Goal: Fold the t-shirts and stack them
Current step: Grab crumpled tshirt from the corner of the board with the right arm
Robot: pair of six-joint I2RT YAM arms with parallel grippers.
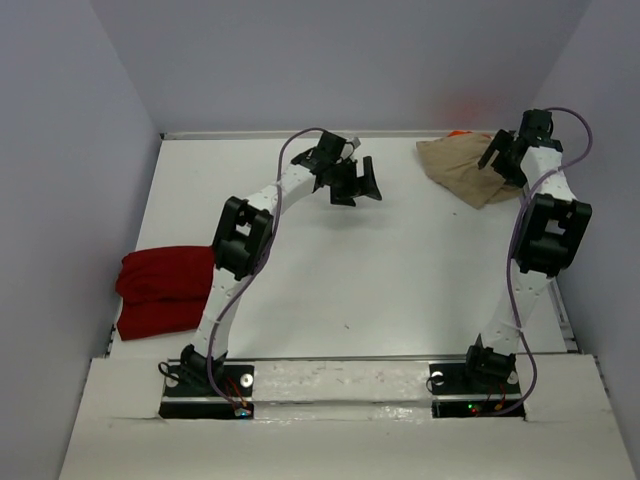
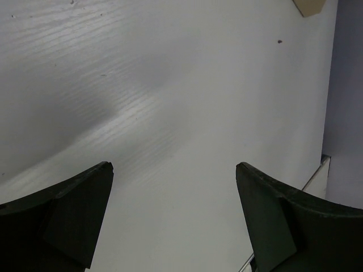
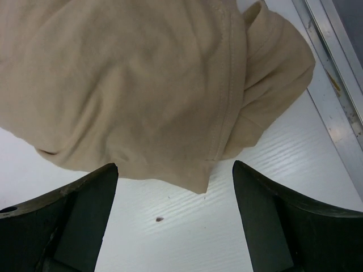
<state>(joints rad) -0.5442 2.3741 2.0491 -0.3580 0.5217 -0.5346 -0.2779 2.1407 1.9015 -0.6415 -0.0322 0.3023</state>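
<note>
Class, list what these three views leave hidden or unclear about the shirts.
Orange shirt: top view, mostly hidden behind tan shirt.
Red shirt: top view, right edge hidden by left arm.
Tan shirt: right wrist view, cut off by top and left edges.

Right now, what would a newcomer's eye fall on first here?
The dark red shirt lies folded at the left edge of the table. A crumpled tan shirt sits in the far right corner, the right fingers open just above it. The left fingers hang open over bare table.
</note>
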